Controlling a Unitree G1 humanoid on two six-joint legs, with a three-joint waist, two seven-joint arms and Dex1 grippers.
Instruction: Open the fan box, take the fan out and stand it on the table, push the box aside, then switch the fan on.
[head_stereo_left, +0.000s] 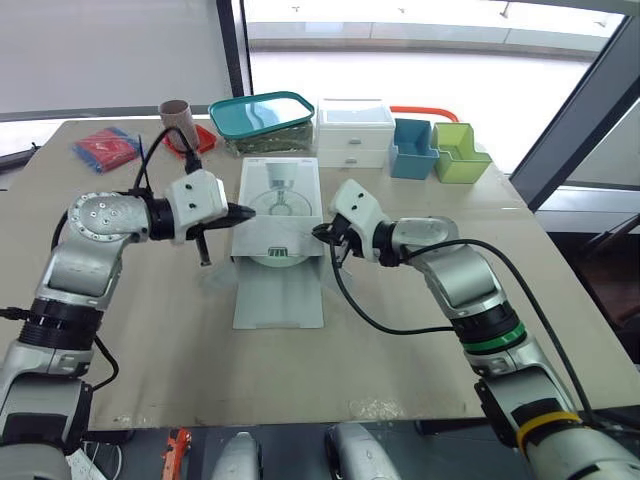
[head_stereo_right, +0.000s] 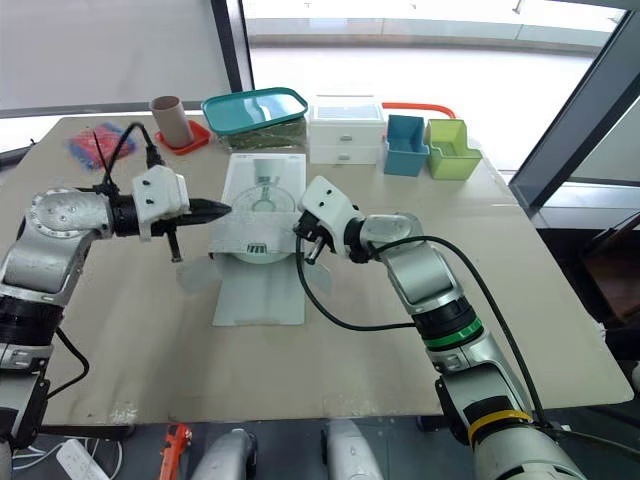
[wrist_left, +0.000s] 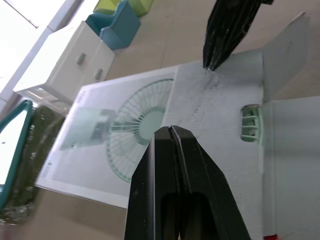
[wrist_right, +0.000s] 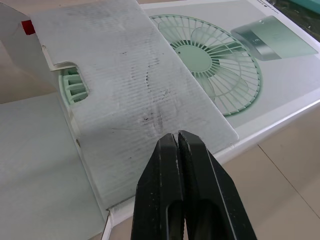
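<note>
Tabletop (head_stereo_left: 400, 340): carried everything, with a row of containers along the far edge.
Red and blue packet (head_stereo_left: 105, 148): lay at the far left corner.
Brown tube (head_stereo_left: 178, 116): stood upright on a red coaster (head_stereo_left: 200, 140), near the far edge, left of the middle.
Left gripper (head_stereo_left: 250, 211): came in from the left side, fingers (wrist_left: 172, 165) pressed together, tip over the left part of the box top; contact hard to call.
Teal-lidded container (head_stereo_left: 262, 112): sat at the far edge, just behind the box.
Fan box (head_stereo_left: 280, 190): lay flat in the middle of the tabletop, fan picture up, between the two grippers.
Box flap (head_stereo_left: 280, 295): folded out flat toward the near edge, and there it was, open!
Fan (wrist_right: 70, 86): sat inside the box, a bit of green grille peeking out at the near end under a pale ribbed sheet (wrist_right: 125, 85).
Right gripper (head_stereo_left: 319, 233): reached in from the right side, fingers (wrist_right: 180, 190) closed on nothing, tip right at the box's right edge.
White drawer unit (head_stereo_left: 354, 132): stood at the far edge, right of the box.
Blue bin (head_stereo_left: 413, 148): stood beside the drawers.
Green bin (head_stereo_left: 460, 153): stood just beside the blue one, nearest the far right corner.
</note>
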